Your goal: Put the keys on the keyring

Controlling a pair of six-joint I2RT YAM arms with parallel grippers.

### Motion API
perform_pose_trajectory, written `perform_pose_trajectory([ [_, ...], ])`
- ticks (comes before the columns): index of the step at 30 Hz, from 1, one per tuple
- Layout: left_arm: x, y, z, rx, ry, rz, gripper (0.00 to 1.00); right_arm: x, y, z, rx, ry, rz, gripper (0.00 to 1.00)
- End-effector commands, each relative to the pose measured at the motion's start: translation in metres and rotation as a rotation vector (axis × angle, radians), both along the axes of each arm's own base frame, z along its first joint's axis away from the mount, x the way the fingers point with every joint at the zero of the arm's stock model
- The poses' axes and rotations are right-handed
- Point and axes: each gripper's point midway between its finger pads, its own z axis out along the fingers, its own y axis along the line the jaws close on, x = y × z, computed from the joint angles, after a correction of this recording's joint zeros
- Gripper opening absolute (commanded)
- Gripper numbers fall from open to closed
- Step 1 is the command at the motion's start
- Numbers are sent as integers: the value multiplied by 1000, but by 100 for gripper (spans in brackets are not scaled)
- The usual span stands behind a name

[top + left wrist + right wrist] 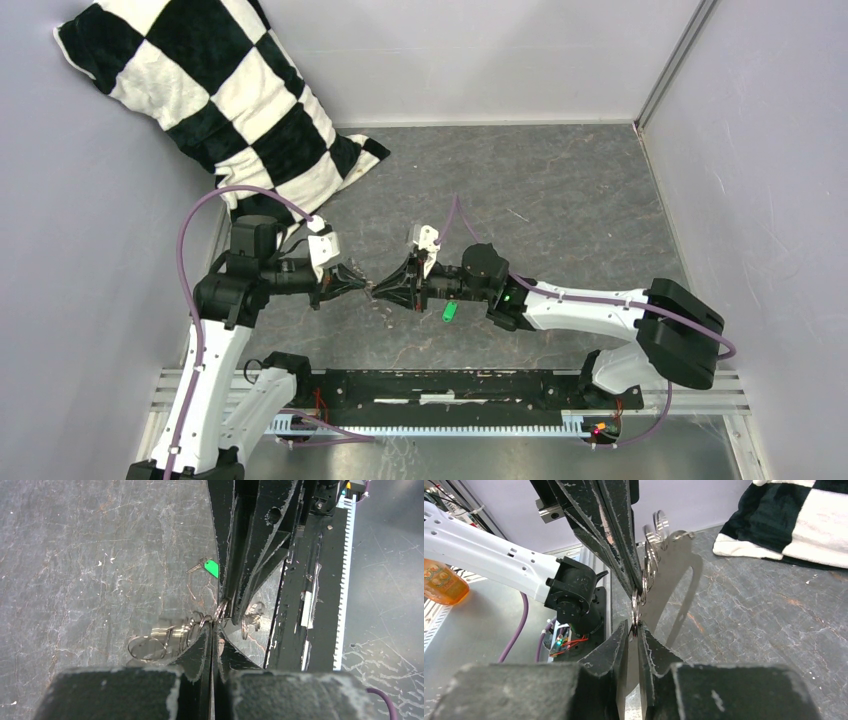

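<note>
From above, the left hand (352, 285) and right hand (388, 290) meet tip to tip over the worktop (560, 200), with the keyring (373, 291) between them. The key (449, 311) lies loose by the right wrist, nearer that arm.

Left wrist: its fingers are together, clamped on the keyring (220, 611). The key (211, 568) lies beyond, shaft pointing away from the right hand.

Right wrist: the right hand (634, 632) pinches the keyring's (638, 602) edge.
</note>
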Motion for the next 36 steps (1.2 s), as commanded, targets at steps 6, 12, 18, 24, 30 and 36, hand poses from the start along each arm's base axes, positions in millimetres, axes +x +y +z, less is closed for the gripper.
perform_pose_trajectory([
  [6,0,-3,16,-35,-29,-5,2,0,-5,32,89,-39,3,17],
  [12,0,-3,16,-35,-27,-4,2,-2,-6,33,93,-36,19,5],
  [18,3,-1,11,-24,-6,32,2,-8,-13,32,83,-71,37,1],
  [24,7,-3,17,-69,30,80,2,-14,-22,29,68,-68,49,1],
  [30,11,-1,13,-73,50,133,16,-16,-26,30,57,-104,57,1],
  [36,23,1,27,-105,58,210,69,-24,-21,35,15,-137,132,1],
])
